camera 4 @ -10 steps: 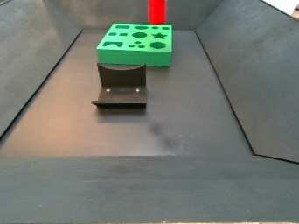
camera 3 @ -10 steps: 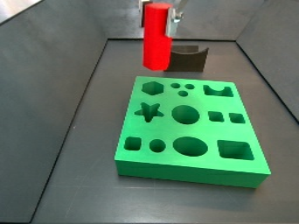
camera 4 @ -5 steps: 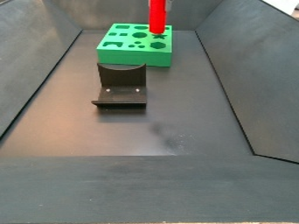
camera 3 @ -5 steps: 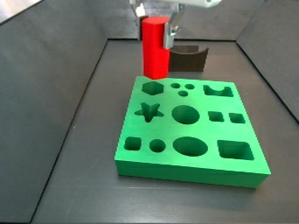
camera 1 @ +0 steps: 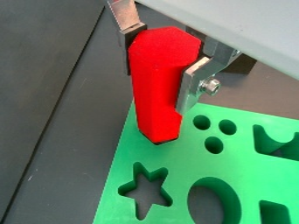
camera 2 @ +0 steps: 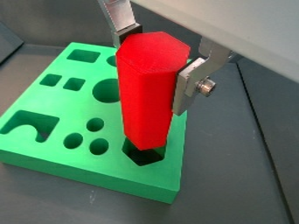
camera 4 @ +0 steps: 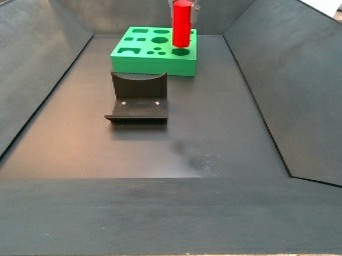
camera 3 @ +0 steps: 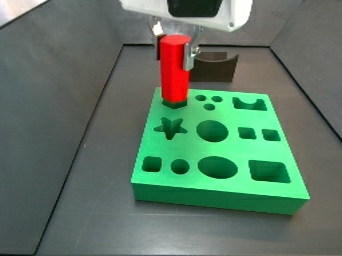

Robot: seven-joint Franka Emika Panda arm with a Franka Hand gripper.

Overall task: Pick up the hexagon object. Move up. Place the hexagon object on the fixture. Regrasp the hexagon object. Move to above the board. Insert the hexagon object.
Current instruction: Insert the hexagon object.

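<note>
Both fingers (camera 2: 191, 80) on upright hexagon object (camera 2: 146, 92), lower tip at mouth of board's hexagon hole.

The gripper (camera 2: 158, 61) is cut off above its fingers in both wrist views. The hexagon object (camera 2: 149, 96) covers the board's (camera 2: 70, 105) hexagon hole only in part, and its lower end is right at the hole's mouth. Behind the board, the fixture (camera 3: 215, 68) is partly hidden by the gripper.
</note>
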